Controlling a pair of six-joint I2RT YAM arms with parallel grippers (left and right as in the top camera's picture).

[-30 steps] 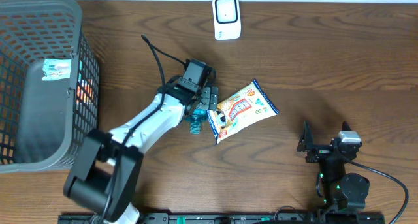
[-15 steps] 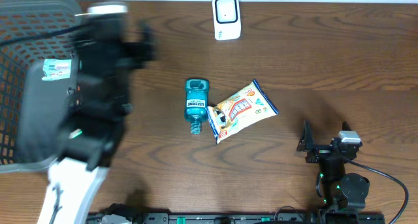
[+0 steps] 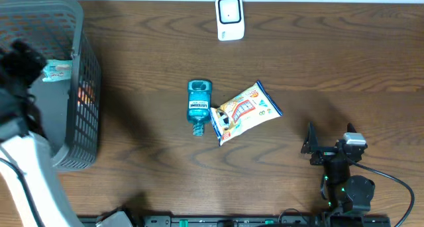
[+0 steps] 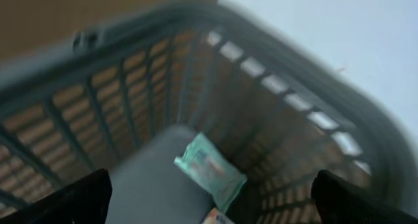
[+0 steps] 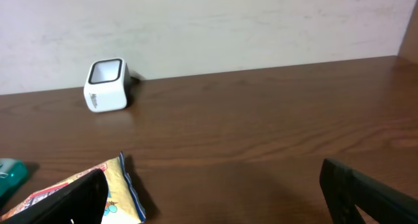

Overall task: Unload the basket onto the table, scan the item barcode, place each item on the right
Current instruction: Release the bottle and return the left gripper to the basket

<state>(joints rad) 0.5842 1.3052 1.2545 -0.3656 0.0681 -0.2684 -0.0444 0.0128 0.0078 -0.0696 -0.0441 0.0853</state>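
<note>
Left gripper (image 4: 212, 185) hangs spread and empty over the basket (image 4: 130, 74), likely for its packet (image 4: 208, 164); right gripper (image 5: 212, 177), also spread, idles far from it.

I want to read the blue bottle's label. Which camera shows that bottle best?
The overhead view: the whole Listerine mouthwash bottle lies flat, label up. The right wrist view catches only a teal sliver of it at the left edge. The left wrist view looks into the basket and shows none of it.

Wooden table (image 3: 331, 68) — basket (image 3: 85, 114) at left, white scanner (image 3: 230, 18) far side, blue bottle (image 3: 199, 106) just beside snack bag (image 3: 246, 110).
</note>
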